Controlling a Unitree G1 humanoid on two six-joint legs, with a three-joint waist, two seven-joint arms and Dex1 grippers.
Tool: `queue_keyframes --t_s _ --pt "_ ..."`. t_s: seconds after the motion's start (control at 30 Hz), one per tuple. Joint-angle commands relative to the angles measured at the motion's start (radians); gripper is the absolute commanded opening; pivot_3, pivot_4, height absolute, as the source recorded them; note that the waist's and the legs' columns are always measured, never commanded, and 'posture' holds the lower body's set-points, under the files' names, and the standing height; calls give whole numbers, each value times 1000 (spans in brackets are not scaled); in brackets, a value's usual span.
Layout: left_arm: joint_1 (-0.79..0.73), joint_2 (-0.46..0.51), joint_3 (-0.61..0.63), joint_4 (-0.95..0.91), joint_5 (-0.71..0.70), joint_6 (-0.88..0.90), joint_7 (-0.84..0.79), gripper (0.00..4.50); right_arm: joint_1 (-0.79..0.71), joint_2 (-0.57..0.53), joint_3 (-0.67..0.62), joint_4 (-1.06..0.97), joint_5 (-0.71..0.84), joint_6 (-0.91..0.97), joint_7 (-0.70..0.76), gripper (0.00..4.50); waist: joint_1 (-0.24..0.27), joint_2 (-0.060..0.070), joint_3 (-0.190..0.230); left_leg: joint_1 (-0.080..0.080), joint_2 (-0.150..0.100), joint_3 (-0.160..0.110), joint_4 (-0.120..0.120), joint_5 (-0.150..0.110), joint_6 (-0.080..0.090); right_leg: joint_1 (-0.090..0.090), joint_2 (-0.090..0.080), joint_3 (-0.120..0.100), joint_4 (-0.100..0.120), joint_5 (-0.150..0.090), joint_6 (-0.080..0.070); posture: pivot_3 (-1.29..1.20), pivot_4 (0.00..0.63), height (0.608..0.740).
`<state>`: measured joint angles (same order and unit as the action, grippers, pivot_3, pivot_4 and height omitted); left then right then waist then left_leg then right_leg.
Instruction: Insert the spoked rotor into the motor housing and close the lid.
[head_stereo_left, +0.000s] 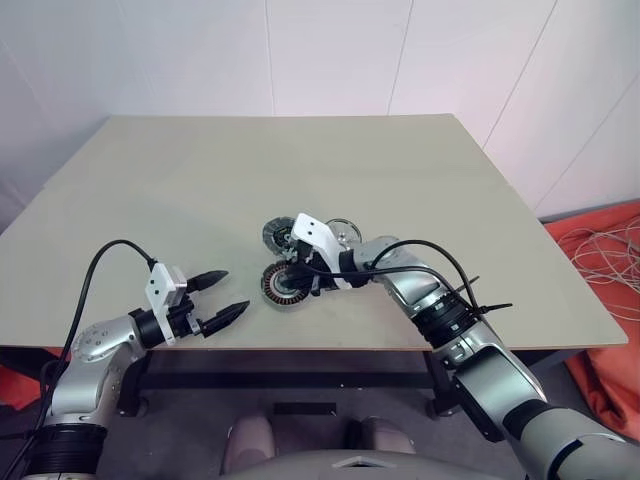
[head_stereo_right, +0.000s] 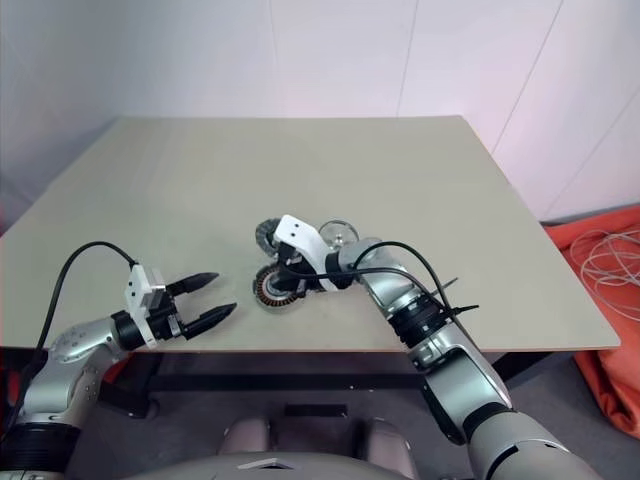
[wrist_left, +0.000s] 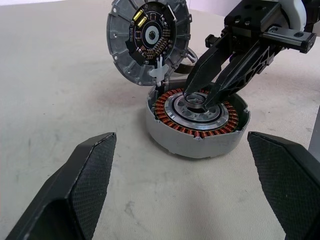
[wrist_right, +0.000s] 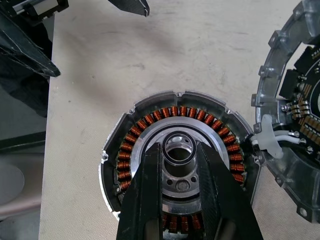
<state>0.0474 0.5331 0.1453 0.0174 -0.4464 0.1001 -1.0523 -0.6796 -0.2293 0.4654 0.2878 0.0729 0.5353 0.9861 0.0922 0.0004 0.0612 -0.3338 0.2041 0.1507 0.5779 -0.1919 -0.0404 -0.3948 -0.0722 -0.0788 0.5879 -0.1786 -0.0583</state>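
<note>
The motor housing (wrist_right: 177, 165) sits on the table (head_stereo_left: 200, 190), copper windings exposed. Over its centre, the right gripper (wrist_right: 179, 152) pinches a small dark ring (wrist_right: 178, 150). Just behind the housing a spoked disc (wrist_left: 148, 41) stands tilted, partly cut off in the right wrist view. Nearer the table's front edge, the left gripper (head_stereo_left: 222, 294) hovers, jaws spread and empty.

Grey motor housing (wrist_left: 197, 137) ringed with copper-orange windings, on a beige table (head_stereo_left: 300, 170).
</note>
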Motion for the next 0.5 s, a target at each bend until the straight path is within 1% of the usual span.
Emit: queue_keyframes --t_s 0.03,0.5 --pt "-21 8 3 -30 -12 -10 -4 4500 -13 0 -21 -6 3 -11 3 660 0 0 0 0 0 0 0 0 0 0 0 0 0 0 0 0 0 740" --pt "-30 7 4 -22 -7 -16 -1 4500 1 -4 -25 1 12 2 8 660 0 0 0 0 0 0 0 0 0 0 0 0 0 0 0 0 0 740"
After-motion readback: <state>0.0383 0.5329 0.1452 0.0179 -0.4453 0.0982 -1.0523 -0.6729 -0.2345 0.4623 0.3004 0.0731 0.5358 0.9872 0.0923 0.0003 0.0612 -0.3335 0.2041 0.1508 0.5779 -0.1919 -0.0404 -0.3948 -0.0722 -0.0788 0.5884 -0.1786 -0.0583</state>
